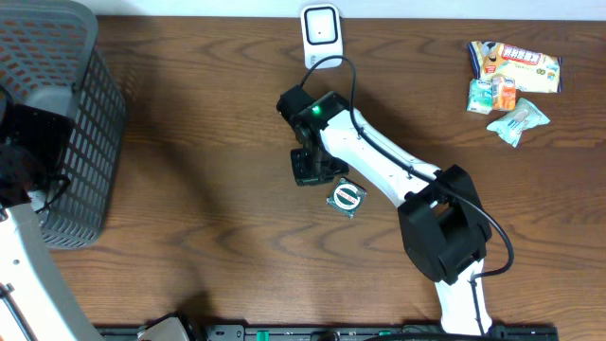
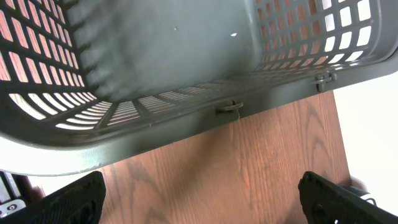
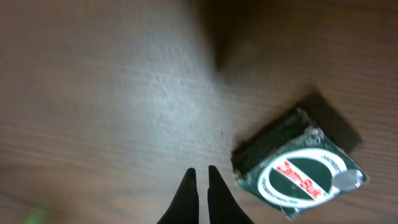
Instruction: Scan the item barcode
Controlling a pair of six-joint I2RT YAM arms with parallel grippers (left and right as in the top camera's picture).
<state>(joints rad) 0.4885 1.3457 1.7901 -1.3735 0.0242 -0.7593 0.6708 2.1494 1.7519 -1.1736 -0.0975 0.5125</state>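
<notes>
Lying just beside the right gripper [image 3: 200, 170] is the packet [image 3: 301, 168].

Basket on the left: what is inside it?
Inside the basket, the left wrist view shows only bare grey floor and slotted walls, no item. Overhead, the left arm covers part of it.

The table [image 1: 208, 237] is matt wood-grain, the basket [image 1: 95, 123] dull grey plastic, the item [image 3: 301, 177] glossy and clear-wrapped.

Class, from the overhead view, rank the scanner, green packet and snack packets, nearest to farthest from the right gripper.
1. Green packet, just beside the right gripper.
2. Scanner, at the back edge.
3. Snack packets, back right corner.
</notes>
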